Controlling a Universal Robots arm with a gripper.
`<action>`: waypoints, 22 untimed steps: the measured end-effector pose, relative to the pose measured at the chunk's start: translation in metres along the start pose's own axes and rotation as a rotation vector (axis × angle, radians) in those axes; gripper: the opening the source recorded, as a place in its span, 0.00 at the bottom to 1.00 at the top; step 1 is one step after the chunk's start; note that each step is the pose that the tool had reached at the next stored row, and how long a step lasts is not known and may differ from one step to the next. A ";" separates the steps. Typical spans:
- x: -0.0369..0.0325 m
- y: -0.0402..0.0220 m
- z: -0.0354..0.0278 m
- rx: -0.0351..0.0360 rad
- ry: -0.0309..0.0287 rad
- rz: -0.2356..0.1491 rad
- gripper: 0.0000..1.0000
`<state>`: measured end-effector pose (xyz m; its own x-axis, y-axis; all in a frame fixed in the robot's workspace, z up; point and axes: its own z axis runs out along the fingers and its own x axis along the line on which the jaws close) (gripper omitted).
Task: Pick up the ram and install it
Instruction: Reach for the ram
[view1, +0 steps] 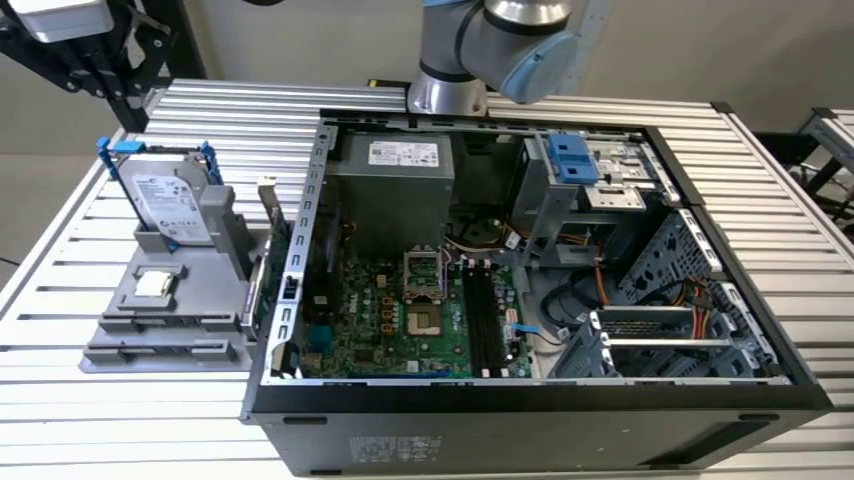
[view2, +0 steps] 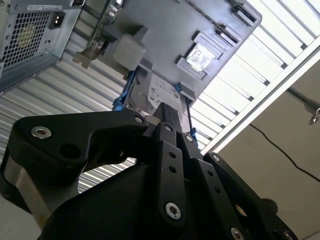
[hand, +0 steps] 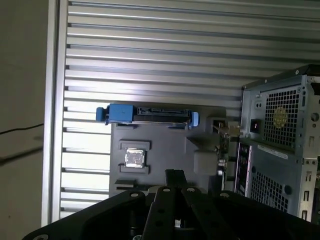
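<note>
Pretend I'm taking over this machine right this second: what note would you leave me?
Gripper: shut with nothing in it, up above the table and facing the grey holder.
Ram: I can't pick it out for certain. The holder of parts sits beside the open computer case, on the exterior view's left.
Done: nothing that shows. The memory slots on the board look empty.
Left: the whole job, both the pick-up and the install.
</note>
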<state>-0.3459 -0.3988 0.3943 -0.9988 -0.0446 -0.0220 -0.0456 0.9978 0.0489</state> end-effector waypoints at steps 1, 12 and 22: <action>0.0019 0.0001 -0.0001 0.0000 0.0000 0.000 0.00; 0.0213 0.0010 -0.0005 0.0000 0.0000 0.000 0.00; 0.0295 0.0014 -0.0006 0.0000 0.0000 0.000 0.00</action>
<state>-0.3755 -0.3988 0.3943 -0.9988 -0.0446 -0.0221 -0.0456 0.9978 0.0489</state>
